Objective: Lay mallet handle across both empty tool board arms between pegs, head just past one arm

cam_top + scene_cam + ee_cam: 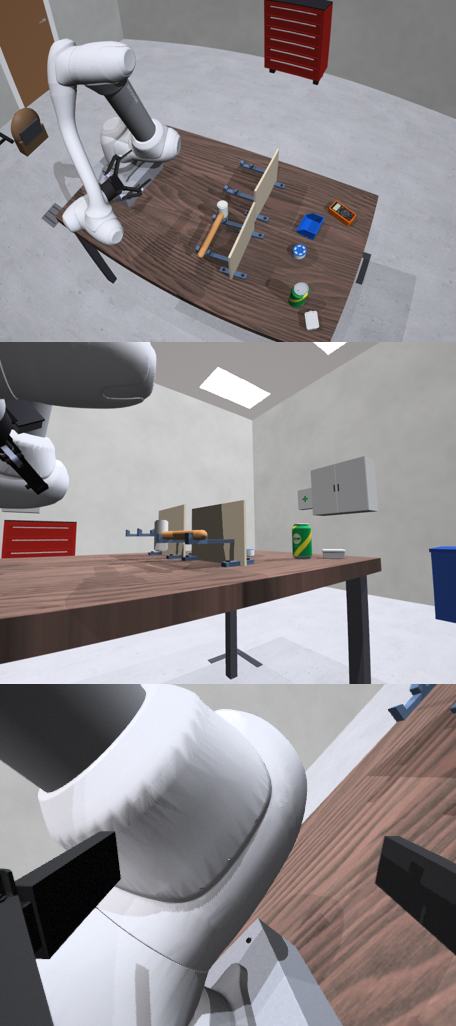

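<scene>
The mallet (212,228) has an orange wooden handle and a white head (222,208). It lies across both blue arms of the near tool board (241,241), with the head just past the far arm. It also shows in the exterior view (182,534). The second tool board (265,178) stands behind it with empty arms (235,192). My gripper (128,174) is open and empty, far to the left near the robot's base, well away from the mallet. In the wrist view its two black fingers stand wide apart, with the arm's own white joint between them.
On the far side of the boards lie a blue bin (310,225), an orange multimeter (342,212), a blue-white round part (299,251), a green can (298,294) and a small white box (311,319). A red tool chest (297,38) stands on the floor behind.
</scene>
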`<move>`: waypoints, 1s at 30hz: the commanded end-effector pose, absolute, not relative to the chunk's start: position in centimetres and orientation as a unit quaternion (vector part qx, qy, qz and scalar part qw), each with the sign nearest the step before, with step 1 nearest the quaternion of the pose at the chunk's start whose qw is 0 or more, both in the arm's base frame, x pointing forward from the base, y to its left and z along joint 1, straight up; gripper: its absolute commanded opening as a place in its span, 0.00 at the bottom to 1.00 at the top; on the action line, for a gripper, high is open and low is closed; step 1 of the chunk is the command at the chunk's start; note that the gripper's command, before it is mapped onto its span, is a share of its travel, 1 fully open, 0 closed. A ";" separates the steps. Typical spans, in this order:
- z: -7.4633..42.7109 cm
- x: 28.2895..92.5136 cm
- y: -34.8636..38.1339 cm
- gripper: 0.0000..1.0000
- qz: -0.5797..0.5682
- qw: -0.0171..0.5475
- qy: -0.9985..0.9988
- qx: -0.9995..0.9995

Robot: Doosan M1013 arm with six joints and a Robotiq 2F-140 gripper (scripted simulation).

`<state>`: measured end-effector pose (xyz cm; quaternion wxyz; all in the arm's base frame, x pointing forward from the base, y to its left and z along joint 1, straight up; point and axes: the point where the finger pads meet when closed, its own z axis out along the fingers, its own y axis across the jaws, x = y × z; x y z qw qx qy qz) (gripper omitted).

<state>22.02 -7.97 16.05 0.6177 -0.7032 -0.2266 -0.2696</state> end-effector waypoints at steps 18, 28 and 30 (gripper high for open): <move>16.1 22.0 -8.0 1.00 -0.270 0.617 -0.227 -0.703; 15.2 27.1 -7.9 1.00 -0.240 0.551 -0.321 -0.732; 15.0 28.2 -7.9 1.00 -0.233 0.535 -0.343 -0.737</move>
